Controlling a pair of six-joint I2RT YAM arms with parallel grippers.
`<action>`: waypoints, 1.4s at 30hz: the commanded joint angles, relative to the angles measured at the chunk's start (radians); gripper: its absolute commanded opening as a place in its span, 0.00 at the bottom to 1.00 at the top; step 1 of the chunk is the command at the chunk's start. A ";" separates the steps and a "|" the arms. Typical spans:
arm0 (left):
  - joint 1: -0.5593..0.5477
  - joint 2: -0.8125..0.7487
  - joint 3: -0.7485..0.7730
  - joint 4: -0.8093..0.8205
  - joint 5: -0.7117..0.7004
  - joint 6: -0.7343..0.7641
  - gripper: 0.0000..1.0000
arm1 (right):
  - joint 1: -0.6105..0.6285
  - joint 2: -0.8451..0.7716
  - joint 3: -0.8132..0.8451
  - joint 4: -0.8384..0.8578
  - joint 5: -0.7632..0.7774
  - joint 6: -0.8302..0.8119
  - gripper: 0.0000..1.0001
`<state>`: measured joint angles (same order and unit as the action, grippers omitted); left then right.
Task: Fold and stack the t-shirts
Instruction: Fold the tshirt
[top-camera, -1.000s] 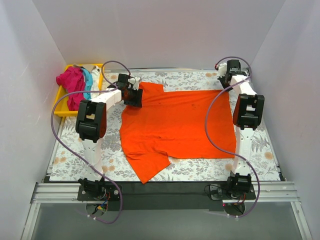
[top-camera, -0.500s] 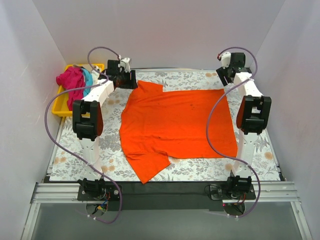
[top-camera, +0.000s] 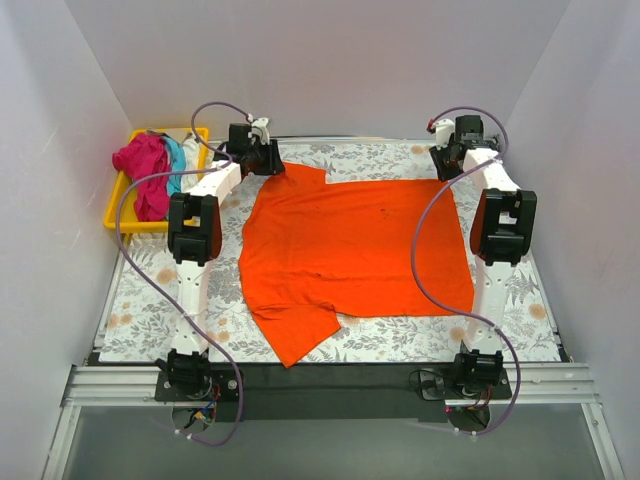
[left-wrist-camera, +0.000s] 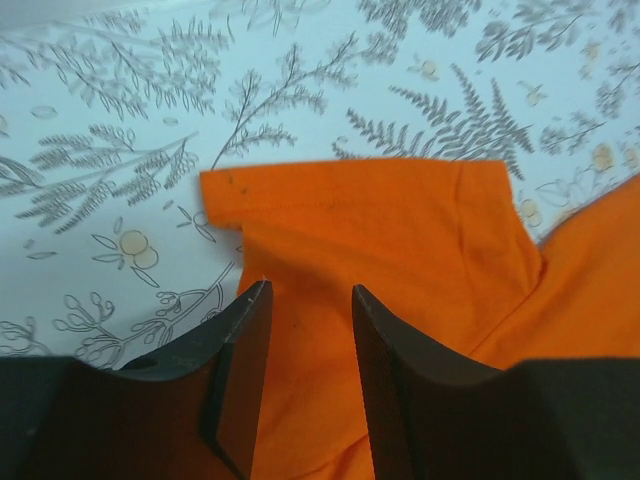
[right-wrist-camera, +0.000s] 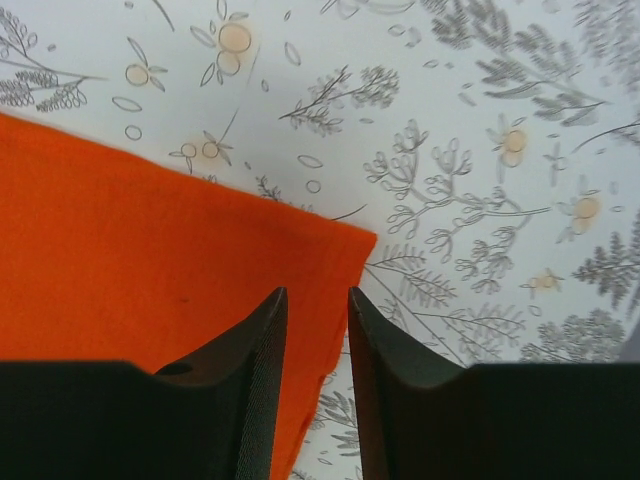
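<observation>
An orange t-shirt lies spread flat on the floral table cover. My left gripper is open above its far left sleeve; in the left wrist view the sleeve lies between and beyond the jaws, unpinched. My right gripper is open above the shirt's far right corner; in the right wrist view that corner sits just past the jaws. Magenta, teal and white shirts lie bunched in the yellow tray.
The yellow tray stands at the far left, against the left wall. White walls close in the back and both sides. Purple cables loop over both arms. The black rail runs along the near edge.
My left gripper left the sleeve, swung back toward the tray, and has now come right again over the sleeve's far edge. My right gripper dropped slightly toward the shirt's corner.
</observation>
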<state>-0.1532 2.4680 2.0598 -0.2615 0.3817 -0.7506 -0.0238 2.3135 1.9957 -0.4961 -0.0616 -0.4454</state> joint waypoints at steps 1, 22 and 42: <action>-0.003 -0.014 0.026 0.011 0.020 -0.027 0.36 | 0.001 0.030 0.049 -0.025 -0.044 0.033 0.32; 0.024 -0.006 0.073 0.166 0.063 -0.052 0.54 | -0.044 0.058 0.130 0.036 -0.082 0.114 0.42; 0.000 -0.038 0.008 0.094 -0.053 0.003 0.68 | -0.064 0.118 0.104 0.071 -0.130 0.125 0.54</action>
<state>-0.1497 2.5546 2.1162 -0.1120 0.3614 -0.7719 -0.0887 2.4302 2.1208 -0.4381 -0.1738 -0.3172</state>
